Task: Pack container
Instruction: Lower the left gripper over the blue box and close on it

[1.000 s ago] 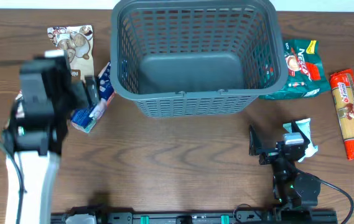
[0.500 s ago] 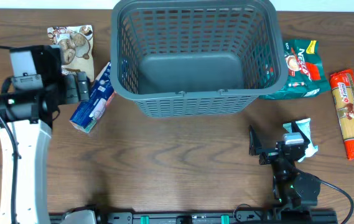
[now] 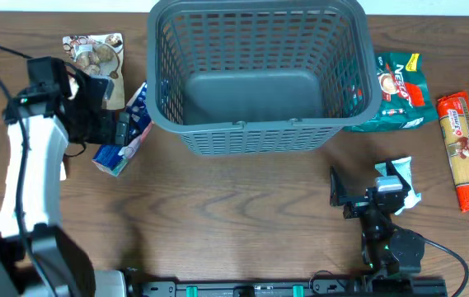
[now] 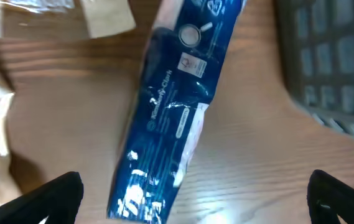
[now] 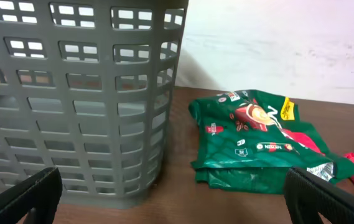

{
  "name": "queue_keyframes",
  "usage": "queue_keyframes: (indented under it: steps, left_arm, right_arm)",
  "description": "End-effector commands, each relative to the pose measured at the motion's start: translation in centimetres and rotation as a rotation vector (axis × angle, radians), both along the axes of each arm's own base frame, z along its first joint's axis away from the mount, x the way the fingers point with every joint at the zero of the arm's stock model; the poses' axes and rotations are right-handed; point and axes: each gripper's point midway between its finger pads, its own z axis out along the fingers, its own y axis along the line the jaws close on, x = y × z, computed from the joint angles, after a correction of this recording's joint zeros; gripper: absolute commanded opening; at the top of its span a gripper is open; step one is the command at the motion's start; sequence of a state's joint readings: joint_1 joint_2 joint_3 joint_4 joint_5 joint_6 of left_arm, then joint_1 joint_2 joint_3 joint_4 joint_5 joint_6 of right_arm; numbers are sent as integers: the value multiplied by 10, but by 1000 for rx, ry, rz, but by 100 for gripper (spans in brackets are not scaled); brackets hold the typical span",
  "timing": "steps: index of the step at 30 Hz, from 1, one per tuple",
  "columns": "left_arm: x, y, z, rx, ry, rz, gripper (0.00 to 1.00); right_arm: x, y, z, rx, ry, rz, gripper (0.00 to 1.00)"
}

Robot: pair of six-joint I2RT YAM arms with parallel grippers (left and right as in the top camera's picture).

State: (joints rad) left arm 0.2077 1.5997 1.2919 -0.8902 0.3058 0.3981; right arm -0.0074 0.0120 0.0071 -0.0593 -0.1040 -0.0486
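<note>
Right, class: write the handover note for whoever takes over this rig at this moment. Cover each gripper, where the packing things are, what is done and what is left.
Left gripper: jaws open over the blue packet, which lies left of the container; nothing gripped.
Right gripper: jaws open, empty, facing the container's wall and the green coffee pouch.
Container: empty.
Also loose on the table: biscuit packet far left, red pasta packet far right, white packet beside the right gripper.
Done: nothing packed.
Left: all the packets, probably the blue one first.
</note>
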Motion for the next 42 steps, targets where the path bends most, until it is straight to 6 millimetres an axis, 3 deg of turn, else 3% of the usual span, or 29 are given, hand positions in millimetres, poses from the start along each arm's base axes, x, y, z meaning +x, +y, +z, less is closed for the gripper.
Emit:
queue_keyframes:
  steps: [1, 6, 18, 23, 30, 42]
  left_arm:
    - [1, 5, -12, 17, 38, -22, 99]
    - [0, 6, -26, 0, 89, 23, 99]
    - [17, 8, -23, 118, -40, -289, 99]
    - [30, 11, -24, 136, -82, -299, 98]
    - [32, 7, -44, 99, -47, -308, 98]
    - [48, -41, -67, 47, -61, -427, 98]
  right_arm:
    - [0, -2, 0, -12, -2, -7, 99]
    - [0, -2, 0, -12, -2, -7, 99]
    - [0, -2, 0, -12, -2, -7, 99]
    - [0, -2, 0, -12, -2, -7, 99]
    - [0, -2, 0, -12, -2, -7, 99]
    - [0, -2, 0, -12, -2, -7, 99]
